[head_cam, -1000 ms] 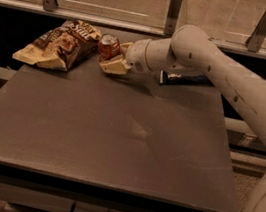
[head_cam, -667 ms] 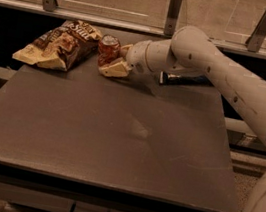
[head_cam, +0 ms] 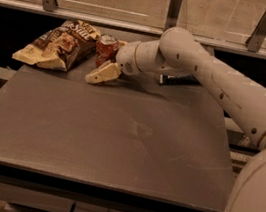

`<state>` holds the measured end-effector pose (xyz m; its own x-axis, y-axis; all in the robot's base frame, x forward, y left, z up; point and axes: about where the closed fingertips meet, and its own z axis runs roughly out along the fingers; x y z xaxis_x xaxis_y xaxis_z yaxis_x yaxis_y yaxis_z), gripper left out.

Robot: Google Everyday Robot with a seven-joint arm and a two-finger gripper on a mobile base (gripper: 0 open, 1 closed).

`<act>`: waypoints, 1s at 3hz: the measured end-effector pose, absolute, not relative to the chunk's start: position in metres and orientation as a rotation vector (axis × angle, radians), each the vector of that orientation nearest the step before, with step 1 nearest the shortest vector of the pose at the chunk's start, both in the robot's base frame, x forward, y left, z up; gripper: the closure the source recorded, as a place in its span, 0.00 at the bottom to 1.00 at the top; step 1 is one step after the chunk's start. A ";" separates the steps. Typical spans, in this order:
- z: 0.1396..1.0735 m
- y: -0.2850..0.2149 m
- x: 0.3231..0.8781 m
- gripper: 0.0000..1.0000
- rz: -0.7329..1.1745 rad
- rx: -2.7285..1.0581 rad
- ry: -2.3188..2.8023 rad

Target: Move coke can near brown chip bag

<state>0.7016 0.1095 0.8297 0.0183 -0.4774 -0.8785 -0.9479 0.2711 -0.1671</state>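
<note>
Coke can (head_cam: 106,49) is upright at far-left of desk (head_cam: 116,146), just right of brown chip bag (head_cam: 56,47), v. close, maybe touching. Pincer (head_cam: 107,69) sits at can's near-right side, low over desk, arm coming in from right. Pincer is open, not clamped on the can.

Judgement: can looks near enough to bag, so step in hand = back off. To do it well:
- get clear w/o tilting can
- withdraw up/right, away from bag
- don't drag or bump can; dented sides prob make it tippy

Text: white lettering at bag's far end, approx "Sun", rest illegible. Can is red w/ silver top, no logo readable.
</note>
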 end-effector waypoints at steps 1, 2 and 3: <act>0.824 0.142 0.710 0.00 0.694 -1.330 1.594; 0.824 0.172 0.718 0.00 0.794 -1.287 1.556; 0.834 0.181 0.725 0.00 0.834 -1.246 1.524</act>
<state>0.7250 0.1809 0.8339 -0.0153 -0.3096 -0.9508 -0.9677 0.2439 -0.0638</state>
